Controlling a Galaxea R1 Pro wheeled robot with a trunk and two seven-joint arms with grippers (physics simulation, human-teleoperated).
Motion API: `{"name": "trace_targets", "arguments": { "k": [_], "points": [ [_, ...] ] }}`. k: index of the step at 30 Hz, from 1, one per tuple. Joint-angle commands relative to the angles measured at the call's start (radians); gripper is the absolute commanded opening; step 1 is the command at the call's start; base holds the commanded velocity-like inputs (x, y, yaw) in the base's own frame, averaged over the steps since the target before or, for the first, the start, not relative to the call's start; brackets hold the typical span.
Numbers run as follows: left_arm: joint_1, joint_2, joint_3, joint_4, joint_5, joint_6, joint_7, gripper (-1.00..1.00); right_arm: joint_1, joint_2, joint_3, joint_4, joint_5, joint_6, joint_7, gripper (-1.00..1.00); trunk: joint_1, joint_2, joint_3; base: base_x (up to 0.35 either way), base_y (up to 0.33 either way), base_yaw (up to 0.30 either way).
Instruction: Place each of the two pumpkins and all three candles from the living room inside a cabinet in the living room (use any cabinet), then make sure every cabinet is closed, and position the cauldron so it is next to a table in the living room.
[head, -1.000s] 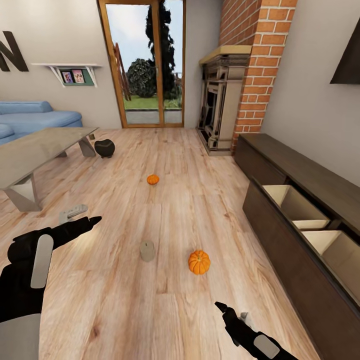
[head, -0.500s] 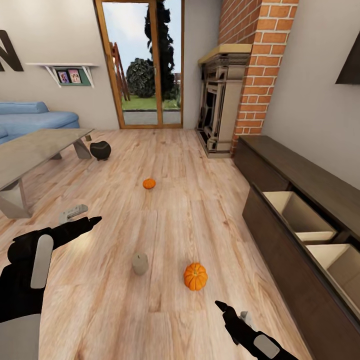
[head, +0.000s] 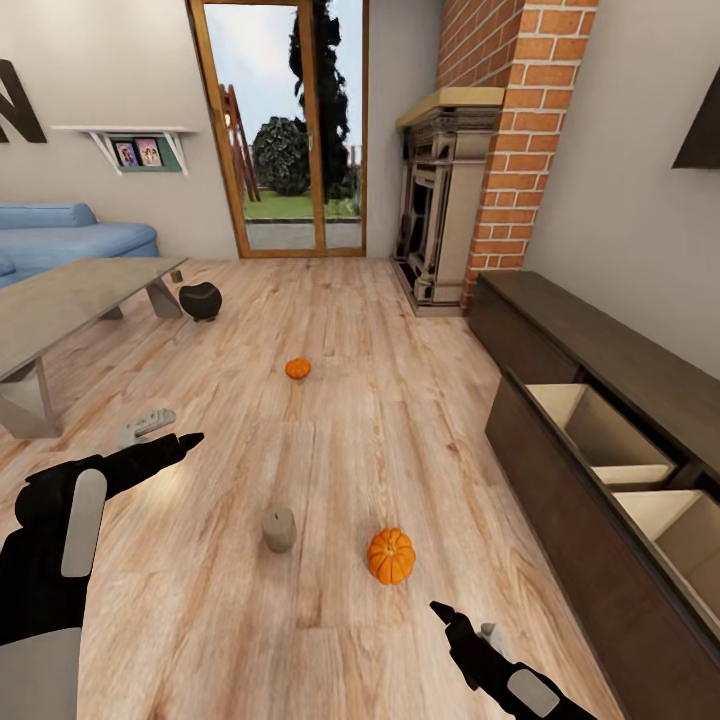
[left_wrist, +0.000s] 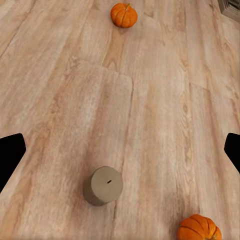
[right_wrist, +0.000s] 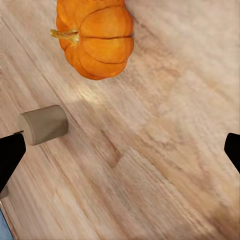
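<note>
Nearest, head view: right black claw (head: 462, 640) at 5 o'clock, low over the light wood plank floor (head: 400, 420), its prongs spread apart and empty in the right wrist view; left black claw (head: 160, 438) at 8 o'clock, likewise parted and holding nothing. Just beyond, a stubby grey-taupe cylinder candle (head: 279, 528) stands upright on the floor at 6 o'clock, with a small ribbed bright-orange pumpkin (head: 391, 556) near it, apart. Long low dark-brown wood cabinet (head: 560, 330) at 3 o'clock, two drawers pulled out showing pale beige insides (head: 600, 425). Second small orange pumpkin (head: 297, 368) mid-floor. Grey low table at 10 o'clock; black round cauldron (head: 201, 300) just beside its far leg. Farthest: red-brick fireplace column (head: 510, 120).
</note>
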Motion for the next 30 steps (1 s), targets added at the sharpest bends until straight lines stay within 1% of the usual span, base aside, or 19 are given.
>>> {"name": "trace_targets", "arguments": {
  "k": [1, 13, 21, 30],
  "points": [
    [-0.001, 0.000, 0.001, -0.001, -0.003, 0.005, -0.005, 1.00, 0.000, 0.000, -0.003, 0.000, -0.005, 0.006, 0.003, 1.00, 0.000, 0.000, -0.001, 0.091, 0.000, 0.000],
    [-0.001, 0.000, 0.001, -0.001, -0.003, 0.005, -0.005, 1.00, 0.000, 0.000, -0.003, -0.001, -0.003, 0.011, 0.006, 1.00, 0.000, 0.000, -0.001, 0.172, 0.005, 0.000],
    [-0.001, 0.000, 0.001, 0.001, -0.003, 0.006, -0.005, 1.00, 0.000, 0.000, -0.003, -0.001, -0.003, 0.006, 0.006, 1.00, 0.000, 0.000, -0.001, 0.205, 0.122, 0.000],
    [-0.001, 0.000, 0.001, 0.000, -0.003, 0.006, -0.005, 1.00, 0.000, 0.000, -0.002, -0.002, -0.003, 0.008, 0.003, 1.00, 0.000, 0.000, -0.001, 0.053, 0.020, 0.000]
  ]
}}
